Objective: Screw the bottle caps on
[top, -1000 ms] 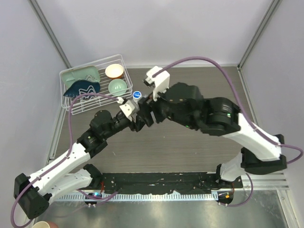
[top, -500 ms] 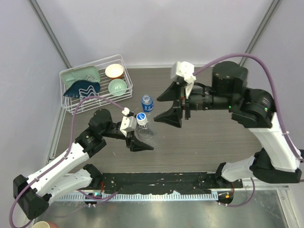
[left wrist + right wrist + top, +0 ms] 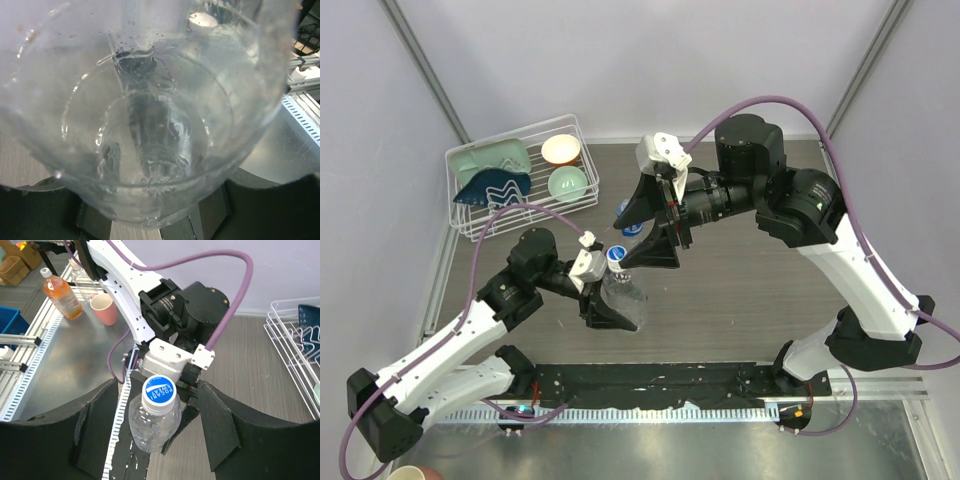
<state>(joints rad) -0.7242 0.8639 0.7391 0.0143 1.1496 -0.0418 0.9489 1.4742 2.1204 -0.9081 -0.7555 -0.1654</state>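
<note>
One clear, label-free plastic bottle was held over the brown wooden table, my left gripper pinching its body from both sides. A round blue-topped cap sat on its neck. My right gripper hung spread wide, one finger on either side of that cap, touching neither it nor the bottle. The white wire dish rack stood well apart

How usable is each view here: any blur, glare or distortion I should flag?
Left wrist: the clear bottle fills the frame, soft and out of focus, its curved wall warping everything behind it. Right wrist: sharp, the print on the blue cap is legible; mild sheen on the metal bench. Top external: evenly lit, sharp, only soft shadows on the table.
</note>
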